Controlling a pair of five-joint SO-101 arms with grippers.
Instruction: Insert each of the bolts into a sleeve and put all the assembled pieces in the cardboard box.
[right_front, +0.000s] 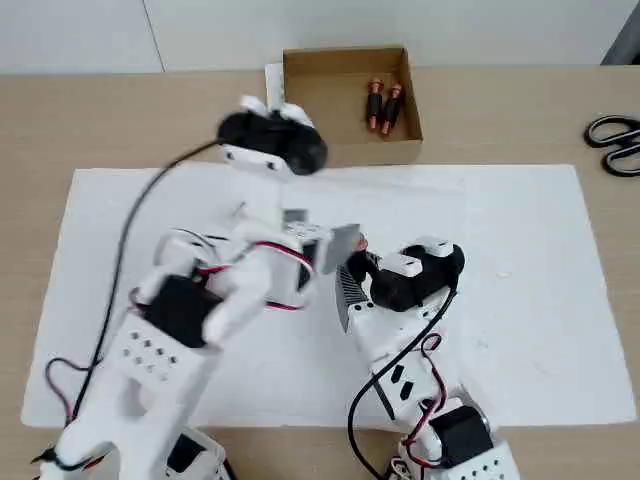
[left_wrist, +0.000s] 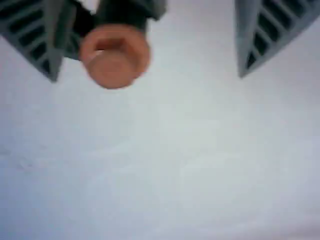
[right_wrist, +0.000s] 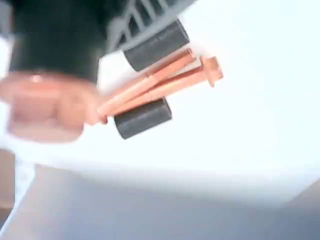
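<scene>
cardboard box (right_front: 325, 100): 2 assembled pieces (right_front: 375, 102) inside, side by side. white sheet (right_front: 520, 260): 2 loose bolts (right_wrist: 165, 82) lying between 2 loose black sleeves (right_wrist: 144, 118). 1 further assembled piece (left_wrist: 114, 57), orange head outward, just beside one jaw of the left gripper (left_wrist: 147, 74), jaws spread wide apart. right gripper (right_front: 350, 278) close by: holding that piece. table: 1 pair of scissors (right_front: 615, 143).

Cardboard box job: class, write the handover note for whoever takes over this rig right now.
Left tool: open, an orange bolt head beside one finger.
Right tool: holding that bolt.
Done: two assembled pieces in the cardboard box.
To do: two bolts and two sleeves loose on the white sheet, plus the bolt at the tools, yet to box.
</scene>
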